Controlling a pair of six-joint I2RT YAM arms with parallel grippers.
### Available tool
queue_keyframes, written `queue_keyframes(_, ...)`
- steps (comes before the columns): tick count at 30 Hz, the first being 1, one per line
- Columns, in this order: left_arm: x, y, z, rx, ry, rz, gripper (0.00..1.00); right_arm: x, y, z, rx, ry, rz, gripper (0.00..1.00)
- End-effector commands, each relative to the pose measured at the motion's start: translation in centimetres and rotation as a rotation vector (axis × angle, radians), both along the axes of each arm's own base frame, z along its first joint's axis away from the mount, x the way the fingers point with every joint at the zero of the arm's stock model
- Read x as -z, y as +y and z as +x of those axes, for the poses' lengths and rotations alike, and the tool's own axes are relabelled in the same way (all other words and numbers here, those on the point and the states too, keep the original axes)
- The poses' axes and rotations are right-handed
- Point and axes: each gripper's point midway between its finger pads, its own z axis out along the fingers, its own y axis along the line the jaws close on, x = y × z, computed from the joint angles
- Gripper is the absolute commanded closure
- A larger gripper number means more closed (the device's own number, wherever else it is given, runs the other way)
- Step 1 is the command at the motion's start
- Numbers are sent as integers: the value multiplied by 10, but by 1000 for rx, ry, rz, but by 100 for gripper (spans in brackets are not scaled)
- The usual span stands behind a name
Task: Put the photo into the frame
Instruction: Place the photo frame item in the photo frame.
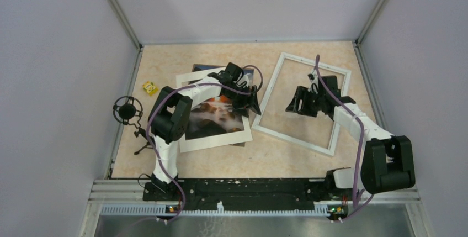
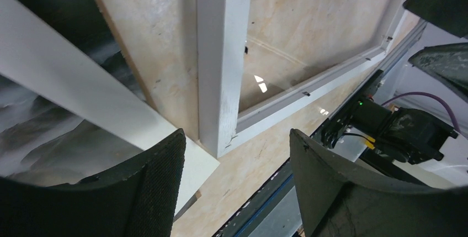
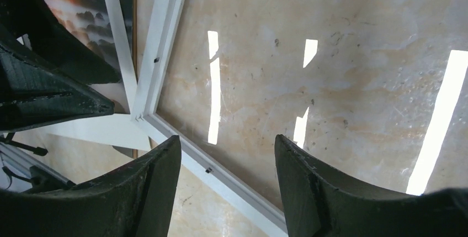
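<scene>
Photo: dark rectangular landscape photo [image 1: 212, 116] with an orange-red glow over misty rocks. It lies flat on the left half of the table, outside the frame. Its middle shows through the mat's window; its far edge and part of its right side stick out past the mat.
Mat: flat white card mat [image 1: 216, 140] with a window, lying on the photo, turned a little off square. Its near-right corner sits just beside the frame's near-left corner.
Frame: large rectangular frame [image 1: 292, 140] of thin white moulded bars, flat on the right half of the table and skewed. Tabletop shows inside the bars, with bright reflections across it.
Left arm: white-and-black left arm [image 1: 165, 118] rises from the near edge. The elbow is folded over the mat's left side and the forearm reaches right across the mat.
Left gripper: black left gripper [image 1: 248, 100] points down where the mat corner and frame corner meet. Jaws are spread wide and hold nothing. In the wrist view the frame's corner lies between the fingers [image 2: 149, 193]. Whether they touch it cannot be told.
Right arm: right arm [image 1: 364, 126] bends up from its base and stretches left over the frame.
Right gripper: black right gripper [image 1: 294, 103] hangs above the frame's left interior. Jaws are apart with nothing between them. Its wrist view looks down on the frame's near-left corner, with the left gripper at the picture's left.
Table: beige marbled table [image 1: 276, 162].
Outskirts: small yellow block [image 1: 149, 88] left of the mat; black round device [image 1: 127, 110] on a small stand at the left edge.
</scene>
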Motion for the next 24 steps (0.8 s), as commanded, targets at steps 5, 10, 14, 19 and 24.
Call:
queue_keyframes(5, 8, -49, -16, 58, 59, -114, 26, -46, -1, 12, 44, -102, -7, 33)
queue_keyframes(10, -4, -78, -35, 107, 61, -153, 25, -56, -11, 17, 71, -138, -59, 27)
queue_keyframes(14, -26, -76, -39, 125, 4, -168, 13, -61, -8, 24, 71, -156, -40, 26)
queue_keyframes(19, -46, -4, -21, 29, -110, -82, 3, -71, 7, 40, 105, -160, 64, 26)
queue_keyframes(24, -52, 93, -8, -144, -144, -7, 2, -67, 55, 52, 51, -126, 118, 28)
